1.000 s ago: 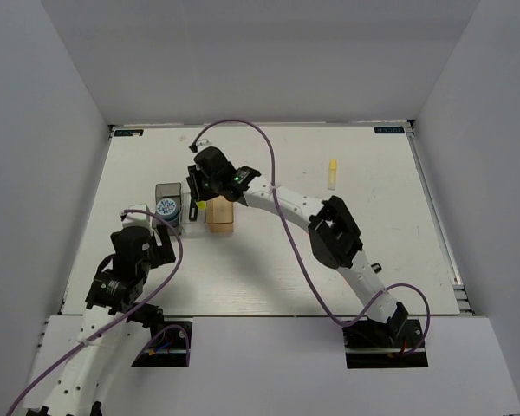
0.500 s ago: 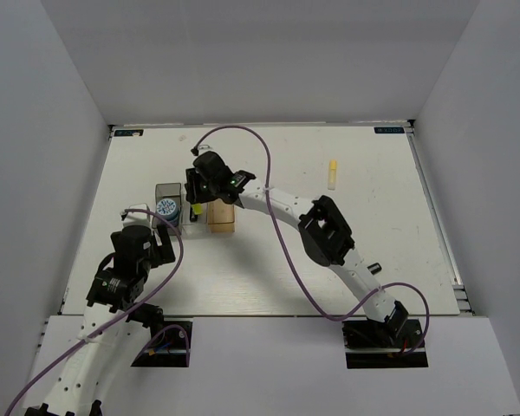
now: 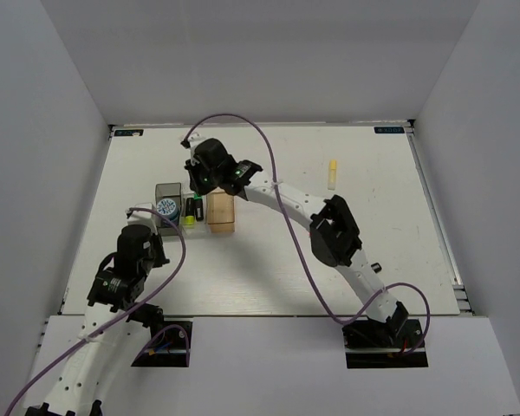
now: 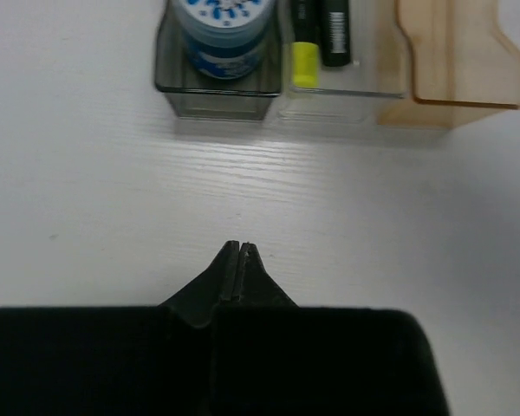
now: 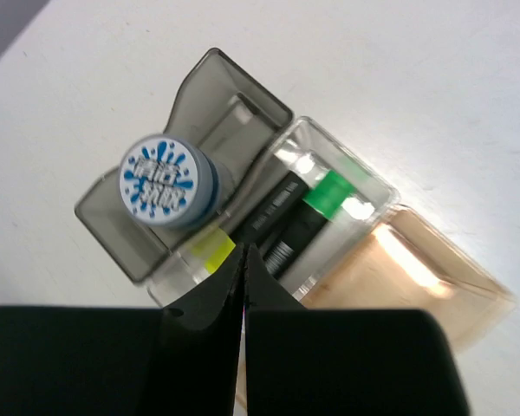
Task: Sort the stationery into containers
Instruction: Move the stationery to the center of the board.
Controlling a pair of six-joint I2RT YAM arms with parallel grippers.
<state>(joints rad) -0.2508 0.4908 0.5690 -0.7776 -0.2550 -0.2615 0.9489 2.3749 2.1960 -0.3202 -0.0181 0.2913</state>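
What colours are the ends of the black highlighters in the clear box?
One yellow end, one green end; best in right wrist view.

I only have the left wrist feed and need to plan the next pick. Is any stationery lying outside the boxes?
Observer: Yes. One pale yellow highlighter lies on the table, far to the right of the boxes and towards the back.
Operator: Where is the right gripper?
Observer: The right gripper hangs above the row of boxes, by the clear box. It is shut, with nothing in it.
Operator: What colour end does the black highlighter beside the yellow-ended one have?
Observer: Green. The right wrist view shows the black highlighter ending in green.
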